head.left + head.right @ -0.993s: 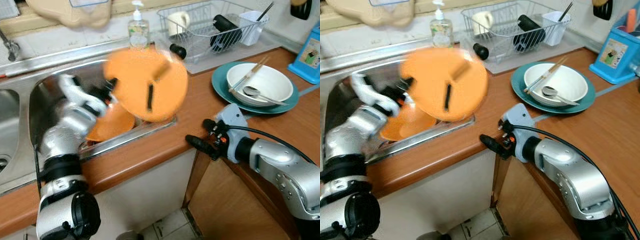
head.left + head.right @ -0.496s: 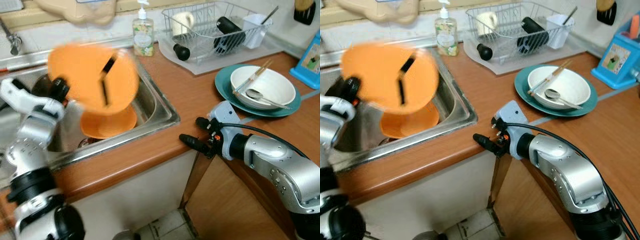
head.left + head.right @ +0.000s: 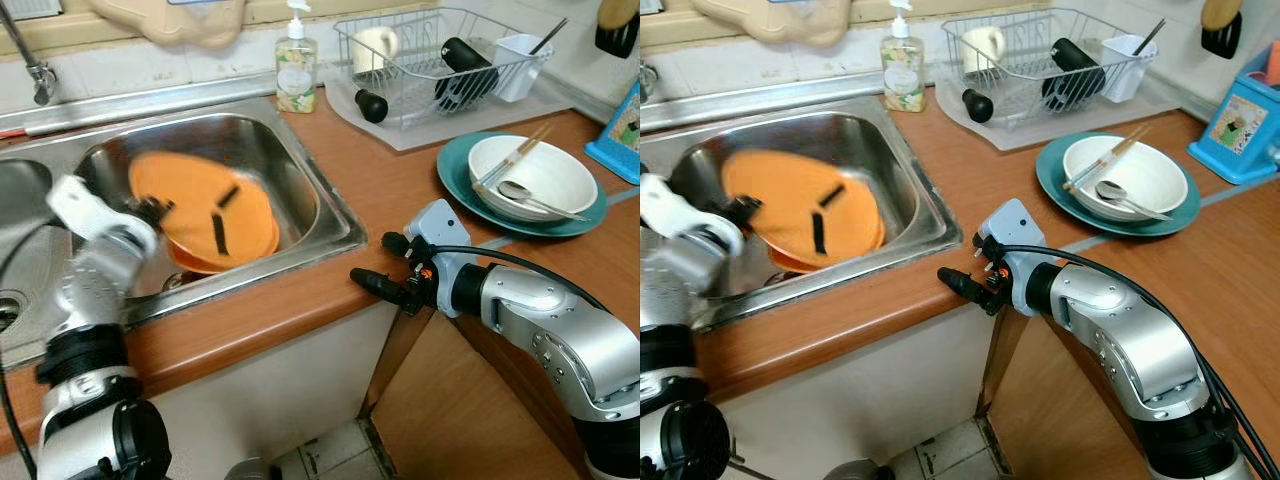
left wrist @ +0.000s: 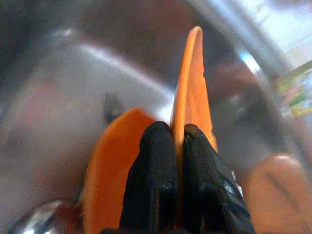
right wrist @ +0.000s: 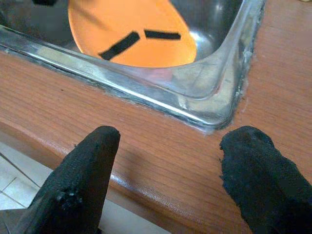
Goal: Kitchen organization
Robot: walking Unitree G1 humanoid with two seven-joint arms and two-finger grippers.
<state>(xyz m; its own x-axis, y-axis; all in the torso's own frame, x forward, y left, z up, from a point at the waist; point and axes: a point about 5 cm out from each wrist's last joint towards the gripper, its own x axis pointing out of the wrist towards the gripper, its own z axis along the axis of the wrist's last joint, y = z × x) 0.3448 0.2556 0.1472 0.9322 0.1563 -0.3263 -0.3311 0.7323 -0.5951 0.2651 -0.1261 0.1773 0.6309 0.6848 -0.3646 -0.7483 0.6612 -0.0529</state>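
Head views overlook sink [image 3: 330, 215]; wrist views sit close

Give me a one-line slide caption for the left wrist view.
Left gripper pinches the rim of an orange plate edge-on inside the steel sink.

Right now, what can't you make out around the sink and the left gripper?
- Sink floor: covered by the orange plate in the eye views.
- What lies under the held plate: a second orange piece, blurred in the left wrist view.
- Left gripper: its contact hidden behind the plate from the head.
- Soap bottle label: too small.
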